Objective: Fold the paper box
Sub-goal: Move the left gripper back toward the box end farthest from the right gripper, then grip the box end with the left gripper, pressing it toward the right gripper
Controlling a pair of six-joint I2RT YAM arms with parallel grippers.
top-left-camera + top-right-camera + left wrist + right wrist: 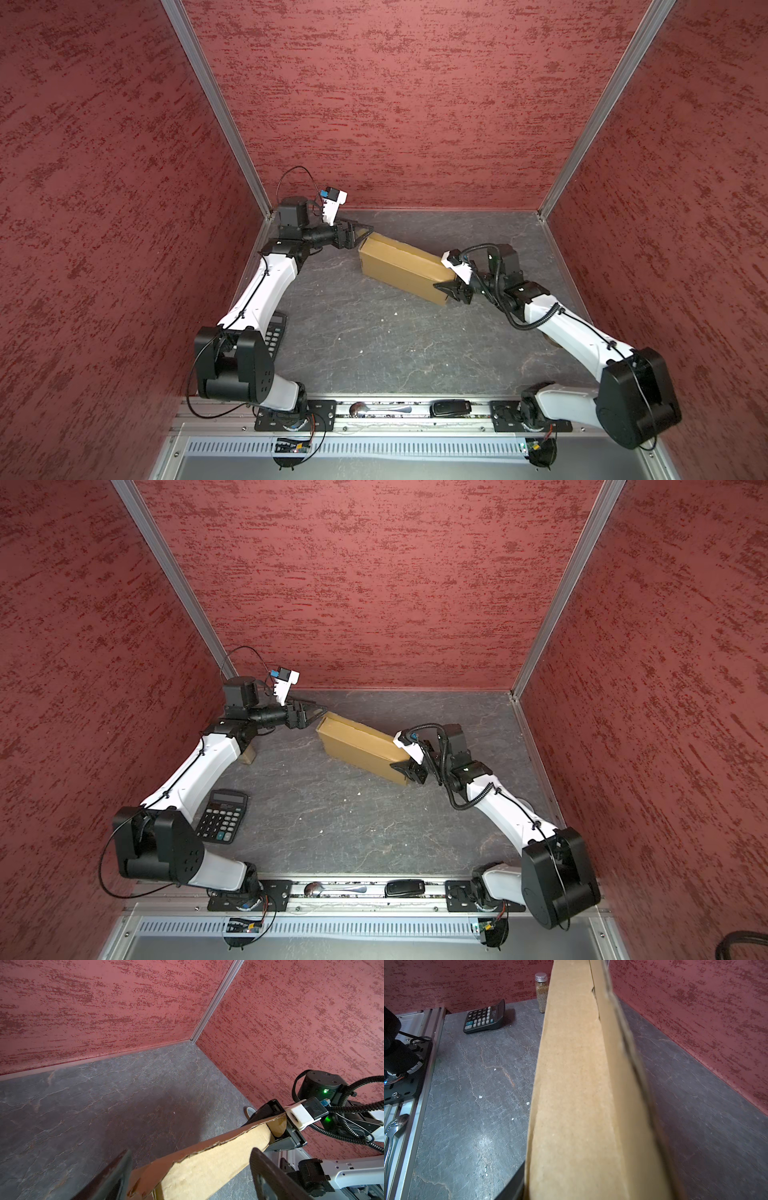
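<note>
Nearest my view, a spoon point(360, 409) lay on the front rail point(415, 420). Beyond it, the paper box point(401, 266) lay diagonally toward the back of the surface point(374, 340). I noted the right gripper point(445, 291) clamped on its right end; the left gripper point(365, 232) stood spread wide, straddling its far-left corner.

No text legible, calculator point(484, 1017) well apart from the right pincer point(446, 287), key legends and display too small to read, spice jar point(541, 993) farther from that pincer, past the calculator, fine print on its label blurred
</note>
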